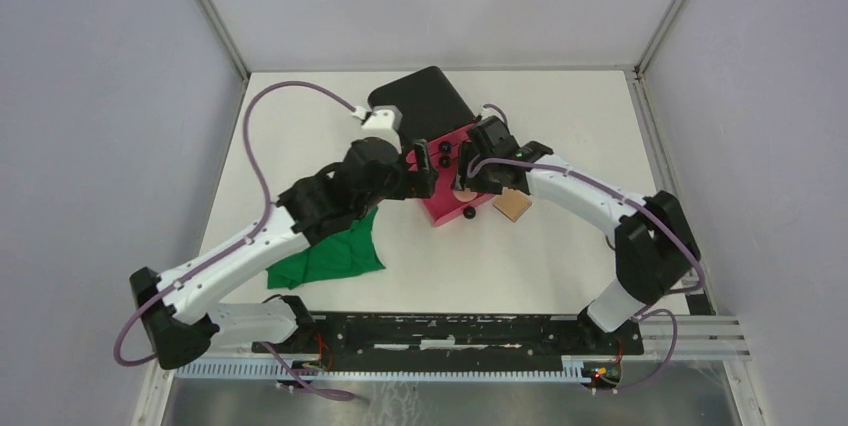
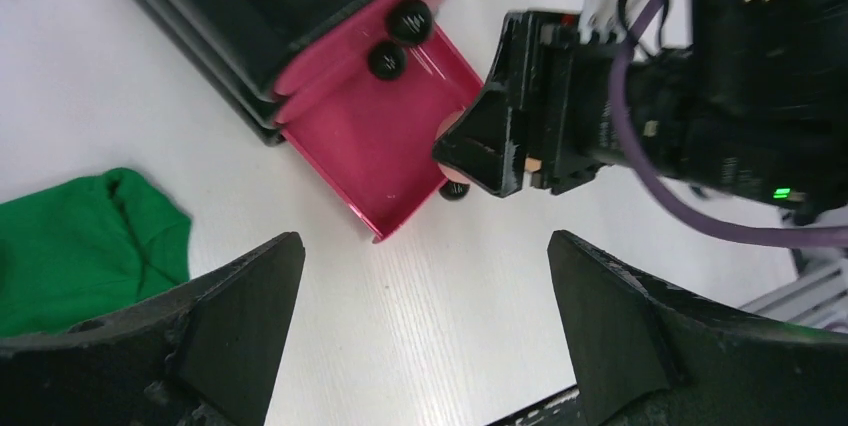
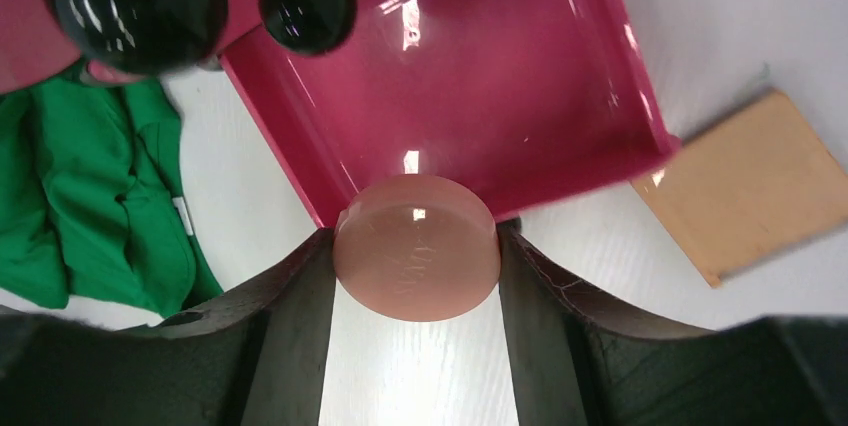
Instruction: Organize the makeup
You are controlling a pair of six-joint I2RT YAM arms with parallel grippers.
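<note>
My right gripper (image 3: 415, 246) is shut on a pink round puff (image 3: 418, 251) with a glossy top, held just at the front lip of the open pink drawer (image 3: 450, 76). The tan square pad (image 3: 745, 186) lies flat on the table right of that drawer, also visible from above as the pad (image 1: 512, 206). My left gripper (image 2: 425, 246) stands open over bare table in front of the drawer (image 2: 380, 136), with nothing between its fingers. In the top view the left gripper (image 1: 425, 166) and the right gripper (image 1: 462, 181) face each other across the drawer (image 1: 455, 208). Other makeup is out of view.
The black box (image 1: 420, 101) stands at the back centre with pink drawers, each with a black knob (image 3: 305, 1), only the bottom one pulled out. A green cloth (image 1: 335, 251) lies crumpled on the table left of the drawers, under my left arm.
</note>
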